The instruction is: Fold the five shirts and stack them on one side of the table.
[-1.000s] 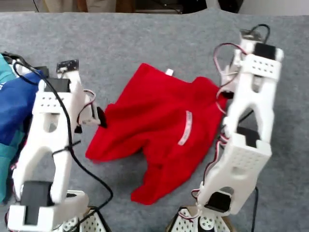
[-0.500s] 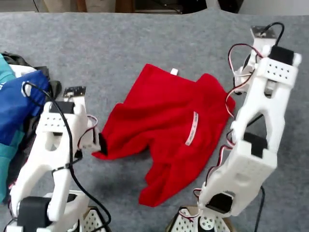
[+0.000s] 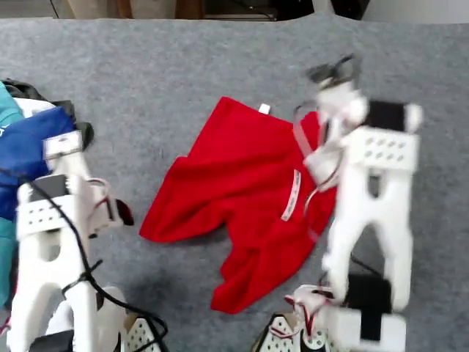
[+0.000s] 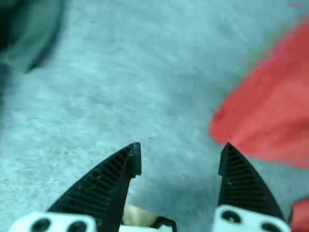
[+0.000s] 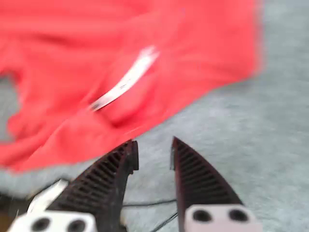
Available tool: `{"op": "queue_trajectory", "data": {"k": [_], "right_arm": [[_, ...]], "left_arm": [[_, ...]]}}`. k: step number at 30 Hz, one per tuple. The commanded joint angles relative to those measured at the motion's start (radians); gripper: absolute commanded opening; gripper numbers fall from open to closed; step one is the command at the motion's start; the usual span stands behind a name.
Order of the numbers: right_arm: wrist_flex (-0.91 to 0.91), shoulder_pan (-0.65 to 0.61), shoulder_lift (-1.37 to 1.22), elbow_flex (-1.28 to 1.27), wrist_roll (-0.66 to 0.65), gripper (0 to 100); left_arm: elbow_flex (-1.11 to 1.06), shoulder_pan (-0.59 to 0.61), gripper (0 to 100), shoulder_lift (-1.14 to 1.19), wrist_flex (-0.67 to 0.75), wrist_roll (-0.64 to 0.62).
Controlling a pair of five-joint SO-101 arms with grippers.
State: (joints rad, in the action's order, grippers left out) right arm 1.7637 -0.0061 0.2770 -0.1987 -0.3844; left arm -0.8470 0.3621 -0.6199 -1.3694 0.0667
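One red shirt (image 3: 242,191), one blue shirt (image 3: 26,158), one teal shirt (image 3: 6,108), two arms (image 3: 51,227) (image 3: 374,183).

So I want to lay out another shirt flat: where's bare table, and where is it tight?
The far strip of table beyond the red shirt is bare, through to the far right corner. Crowded: the left edge with the blue shirt pile, and the near edge around both arms.

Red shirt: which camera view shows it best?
The high view: the red shirt lies crumpled, nearly whole, on the grey table, one edge behind an arm. The left wrist view catches just one corner; the right wrist view a stretch with the white strip.
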Motion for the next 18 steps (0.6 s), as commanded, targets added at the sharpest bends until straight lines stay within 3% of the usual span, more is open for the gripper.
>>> {"op": "queue_trajectory", "data": {"k": [1, 6, 10, 15, 18], "right_arm": [[0.011, -0.166, 0.157, -0.193, -0.006, 10.8], [-0.02, -0.315, 0.237, -0.372, 0.043, 10.9], [-0.144, -0.329, 0.216, -0.518, 0.081, 11.6], [-0.356, -0.328, 0.136, -0.634, 0.15, 22.7], [-0.446, -0.328, 0.054, -0.657, 0.17, 20.9]], "left_arm": [[-0.015, 0.097, 27, -0.027, 0.032, 0.063], [-0.061, 0.107, 27, -0.033, 0.054, 0.1], [-0.078, 0.107, 27, -0.033, 0.061, 0.1], [-0.1, 0.106, 27, -0.033, 0.11, 0.098], [-0.13, 0.103, 27, -0.033, 0.147, 0.101]]}}
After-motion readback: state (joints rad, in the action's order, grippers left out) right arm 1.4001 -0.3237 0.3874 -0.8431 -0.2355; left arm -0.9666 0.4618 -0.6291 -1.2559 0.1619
